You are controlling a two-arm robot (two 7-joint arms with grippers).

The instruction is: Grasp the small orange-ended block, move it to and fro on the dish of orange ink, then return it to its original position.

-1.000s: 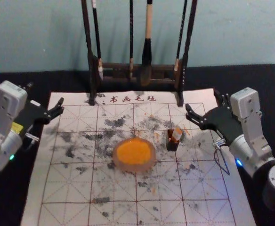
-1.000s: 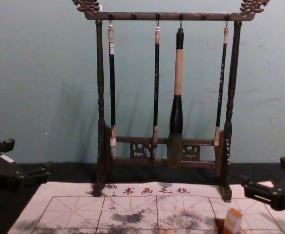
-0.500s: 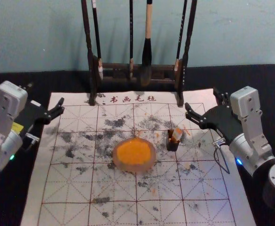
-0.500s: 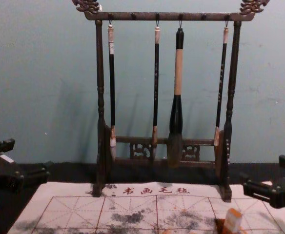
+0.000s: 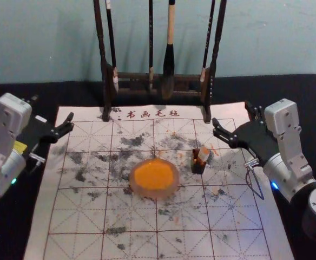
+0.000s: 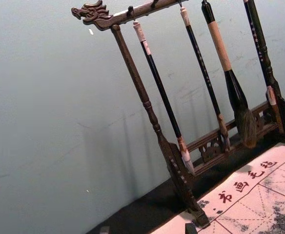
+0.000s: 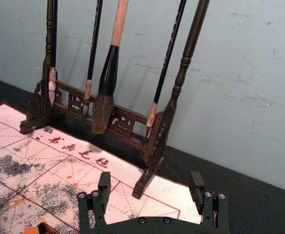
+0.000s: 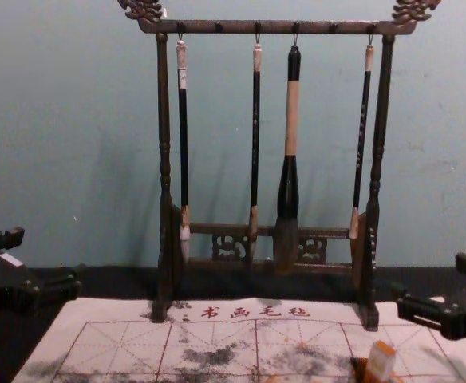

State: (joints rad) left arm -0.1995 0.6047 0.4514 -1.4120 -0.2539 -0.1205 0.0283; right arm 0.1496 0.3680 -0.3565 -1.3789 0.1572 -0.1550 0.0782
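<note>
Block (image 5: pixel 203 155) leans in a dark holder (image 5: pixel 198 167), right of the dish (image 5: pixel 154 193); grasping, inking and returning all seem ahead of us; our right gripper (image 5: pixel 232 114) spreads wide, empty, by the mat's (image 5: pixel 74 216) right edge, our left gripper (image 5: pixel 52 108) idle, parted, empty by its left

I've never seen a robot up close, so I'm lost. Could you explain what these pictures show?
This robot has two arms, each ending in an end effector that grips with two fingers. One picture looks down from its head, another looks forward from its chest, and each wrist gives one more. On the gridded calligraphy felt sit a dish of orange ink and, to its right, a small dark holder with an orange-ended block leaning in it. Behind, four brushes hang from a carved stand. The left end effector is open near the felt's far left corner, the right end effector open near the far right; neither holds anything.
</note>
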